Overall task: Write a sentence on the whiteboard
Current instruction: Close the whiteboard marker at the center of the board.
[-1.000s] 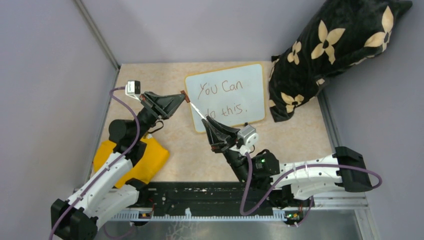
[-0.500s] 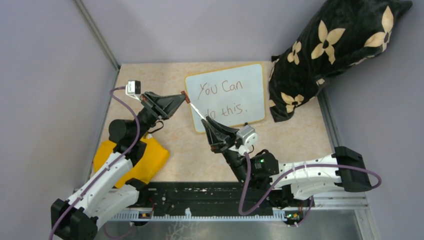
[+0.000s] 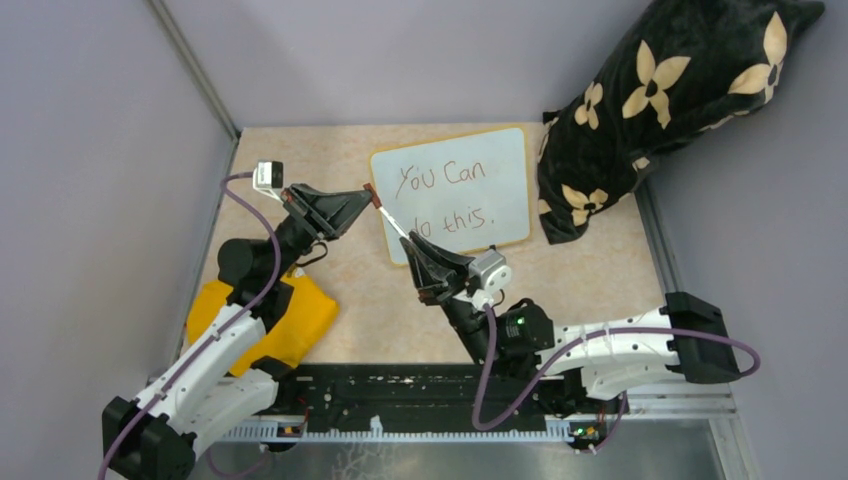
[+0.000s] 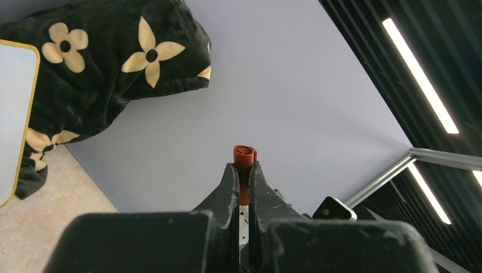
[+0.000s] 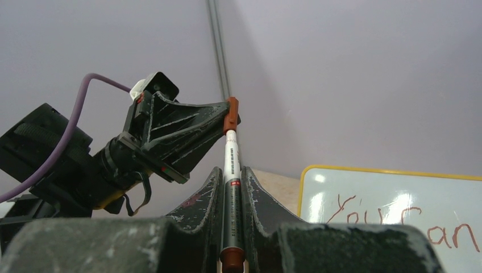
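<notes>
Top external view: the whiteboard sits at the far middle of the worktop, beside a black flowered pillow. The sentence reads "You Can" above "this."; the start of the lower line is hidden behind the right end effector. That end effector is at the board's near left corner, clamped on a white marker that slants toward the board's left edge. The left end effector is just left of that edge, closed on the red cap at the marker's far end. A yellow cloth lies partly under the left arm.

Left wrist view: the left end effector is clamped together on the cap. The whiteboard is cut off at the left margin, well apart from the fingers; no writing shows there.

Right wrist view: the right end effector grips the marker, whose tip meets the cap held by the left end effector. Whether the cap is fully seated cannot be determined. The whiteboard lies to the lower right, with the sentence partly lost in glare.
</notes>
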Robot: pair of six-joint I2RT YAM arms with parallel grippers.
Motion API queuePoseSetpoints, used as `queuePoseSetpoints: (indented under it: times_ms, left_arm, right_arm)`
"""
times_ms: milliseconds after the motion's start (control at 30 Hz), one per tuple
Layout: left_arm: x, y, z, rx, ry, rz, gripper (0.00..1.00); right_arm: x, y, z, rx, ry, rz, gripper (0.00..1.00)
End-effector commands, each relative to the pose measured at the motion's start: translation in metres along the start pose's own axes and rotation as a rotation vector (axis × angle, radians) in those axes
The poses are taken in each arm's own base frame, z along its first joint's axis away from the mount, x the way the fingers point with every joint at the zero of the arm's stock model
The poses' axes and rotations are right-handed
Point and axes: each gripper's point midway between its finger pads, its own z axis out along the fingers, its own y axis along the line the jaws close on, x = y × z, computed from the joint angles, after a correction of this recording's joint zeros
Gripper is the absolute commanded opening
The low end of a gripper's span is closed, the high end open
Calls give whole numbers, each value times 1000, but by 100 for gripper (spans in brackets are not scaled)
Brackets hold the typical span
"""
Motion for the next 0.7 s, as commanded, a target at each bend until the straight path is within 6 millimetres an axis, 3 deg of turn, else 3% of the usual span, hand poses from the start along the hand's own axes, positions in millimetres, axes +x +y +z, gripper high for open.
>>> queuePoseSetpoints:
  times_ms: [0,267,667]
  left_arm:
    - [2,-17,0,63,21,13,0]
    - [-5,-19,7,76,-1,-40,0]
    - [-29,-43,34,137,-64,-106,0]
  right_arm:
    - [-25,-3,11,40,-64,61,0]
    - [-28,-10,20,75,-111,8,0]
    - [-72,-24,40,138,-311,-35,0]
